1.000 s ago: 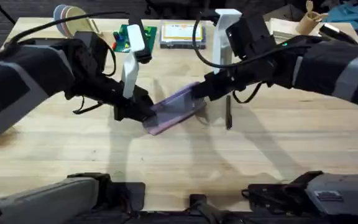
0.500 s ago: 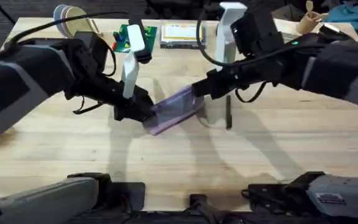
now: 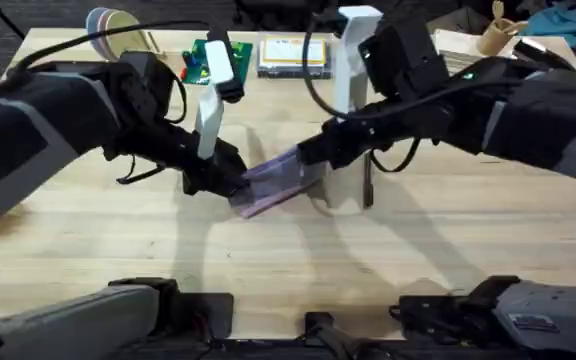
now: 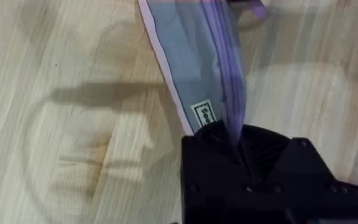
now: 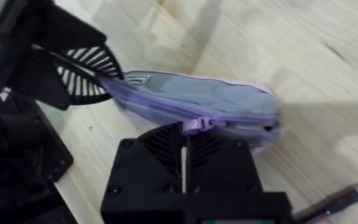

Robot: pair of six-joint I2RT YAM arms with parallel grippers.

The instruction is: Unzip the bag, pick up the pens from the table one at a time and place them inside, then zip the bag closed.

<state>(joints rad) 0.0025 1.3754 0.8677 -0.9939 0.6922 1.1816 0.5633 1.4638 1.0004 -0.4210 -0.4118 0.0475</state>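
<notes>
Bag [image 3: 278,182] sat mid-table [image 3: 268,260], lying diagonally between both arms. Left gripper [image 3: 230,185] was clamped on the bag's near-left end; in its wrist view the fingers [image 4: 253,155] pinched the zipper seam next to a small label. Right gripper [image 3: 313,152] was at the bag's far-right end, fingers [image 5: 185,155] closed on the purple zipper pull [image 5: 197,125], with the zipper looking mostly closed along its length. Black pen [image 3: 367,182] lay on the table just right of the bag, apart from it, beneath the right arm.
</notes>
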